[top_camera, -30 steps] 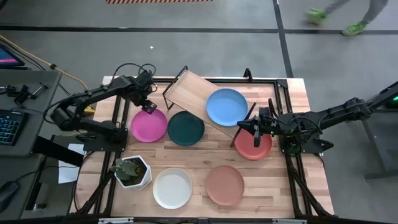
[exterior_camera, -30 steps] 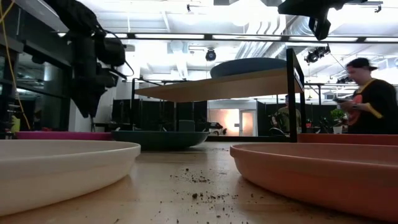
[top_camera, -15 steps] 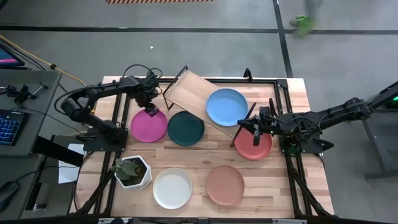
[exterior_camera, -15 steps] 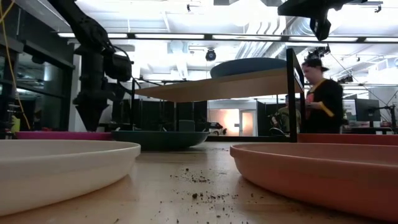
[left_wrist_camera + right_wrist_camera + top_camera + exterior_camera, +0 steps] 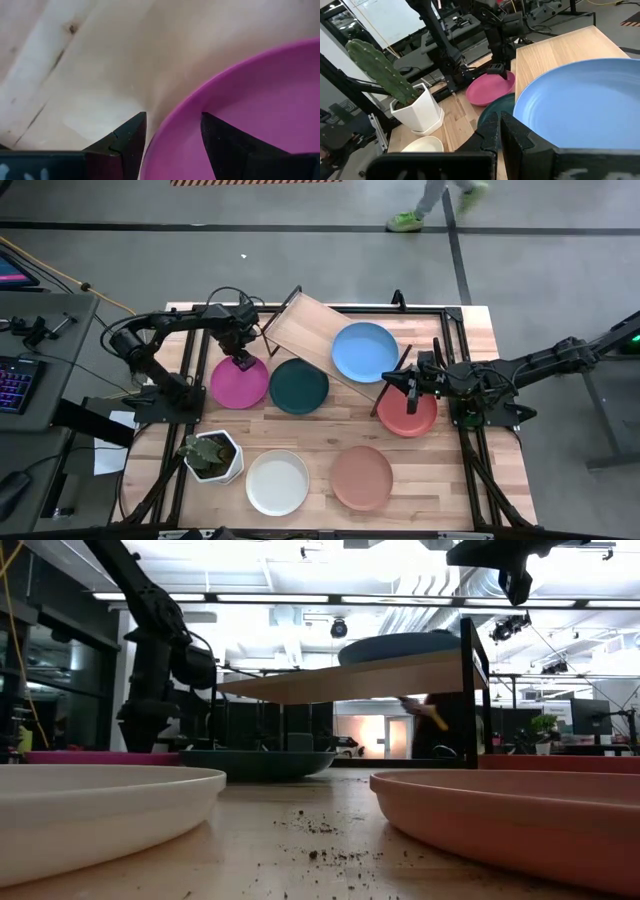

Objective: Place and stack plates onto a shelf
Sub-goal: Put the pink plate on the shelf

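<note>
Left gripper (image 5: 172,132) low at far rim of round magenta plate (image 5: 239,382) on wooden counter (image 5: 310,435); jaws spread, straddling the rim, one finger outside, one inside. Right gripper (image 5: 411,390), jaws clenched empty, hovers over coral red plate (image 5: 407,416), beside blue plate (image 5: 364,351) on tilted light wooden shelf (image 5: 305,327).

Grey concrete floor (image 5: 300,260) all around the wooden table (image 5: 310,430), crossed by dark taped lines (image 5: 455,240). A person's legs in bright green shoes (image 5: 405,221) cross the top edge. At the left sits a grey desk (image 5: 45,340) with a keyboard (image 5: 12,385) (keys glowing purple). Down at table height, long ceiling light strips (image 5: 300,598) and pale ducts (image 5: 440,600) overhead, and a bright doorway (image 5: 375,735) glowing far back.
</note>
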Motion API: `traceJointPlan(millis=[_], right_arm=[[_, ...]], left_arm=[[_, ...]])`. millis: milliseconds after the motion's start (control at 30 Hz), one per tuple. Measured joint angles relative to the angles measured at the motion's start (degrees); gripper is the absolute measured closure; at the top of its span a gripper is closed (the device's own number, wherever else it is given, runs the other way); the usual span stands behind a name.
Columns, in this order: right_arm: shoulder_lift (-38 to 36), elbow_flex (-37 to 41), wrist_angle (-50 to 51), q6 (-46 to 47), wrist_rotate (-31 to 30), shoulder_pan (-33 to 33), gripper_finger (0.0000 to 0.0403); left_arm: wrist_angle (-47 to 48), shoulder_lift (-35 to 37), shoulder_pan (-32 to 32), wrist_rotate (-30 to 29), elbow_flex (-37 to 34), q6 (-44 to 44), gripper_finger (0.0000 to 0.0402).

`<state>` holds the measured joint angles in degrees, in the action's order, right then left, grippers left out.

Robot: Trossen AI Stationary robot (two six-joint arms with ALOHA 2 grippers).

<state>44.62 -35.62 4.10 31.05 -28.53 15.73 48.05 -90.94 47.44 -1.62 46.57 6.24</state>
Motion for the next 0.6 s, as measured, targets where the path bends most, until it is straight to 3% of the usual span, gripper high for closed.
traceJointPlan(millis=[167,400,600], right_arm=[[0.0,0.0,0.0,0.0,-0.07,0.0,0.0402],[0.0,0.0,0.0,0.0,-0.11,0.0,0.0402],[0.0,0.0,0.0,0.0,-0.11,0.0,0.0402]], left_arm=[[0.45,-0.52,-0.27,-0.13,0.04,0.02,0.0258],[4.06,1.32,-0.27,0.88,0.04,0.14,0.0383],[9.12,6.55,-0.16,0.47,0.04,-0.02,0.0393]])
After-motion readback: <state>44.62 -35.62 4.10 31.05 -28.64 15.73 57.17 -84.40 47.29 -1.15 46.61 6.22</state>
